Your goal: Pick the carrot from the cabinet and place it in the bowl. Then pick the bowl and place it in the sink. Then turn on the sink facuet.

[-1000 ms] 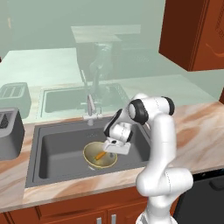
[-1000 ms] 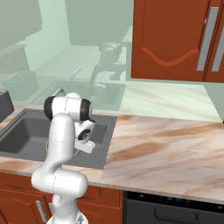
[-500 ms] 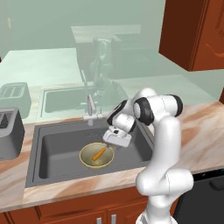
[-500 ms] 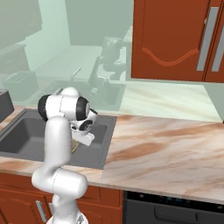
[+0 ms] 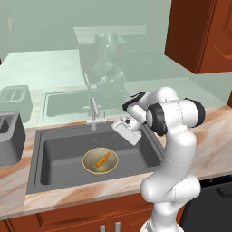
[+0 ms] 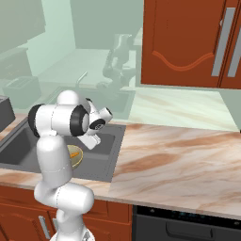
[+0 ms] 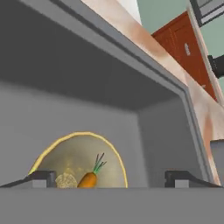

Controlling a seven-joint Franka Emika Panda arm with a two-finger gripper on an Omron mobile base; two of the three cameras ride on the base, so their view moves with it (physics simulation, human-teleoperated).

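— Down on the sink (image 5: 50,156) floor, is that the bowl (image 5: 100,160)?

— Yes. It sits flat near the middle of the basin, upright, with the carrot (image 5: 102,159) lying inside it, thick end toward 7 o'clock and tip toward 1 o'clock in the left base view. Sitting there with the carrot aboard, it suggests the first two parts of the task are done.

— And the gripper (image 5: 127,130)?

— It hangs above the basin at about 2 o'clock from the bowl, clear of the rim and touching nothing. In the hand view the two fingertips (image 7: 40,178) stand wide apart with bare sink wall and the bowl between them, so the jaws are spread and hold nothing.

— Why is the hand up there and not over the bowl?

— My reading is that it is placed for the last step. The sink facuet (image 5: 93,111) stands at the back edge of the basin, at roughly 9 o'clock from the gripper and a little apart from it. The hand is level with the tap, not down in the basin.

— Is water running?

— I see none. The lever is too small to read its position.

— Anything nearby to mind?

— A toaster (image 5: 10,137) stands on the counter (image 6: 188,160) to the left of the sink, well away from the arm.
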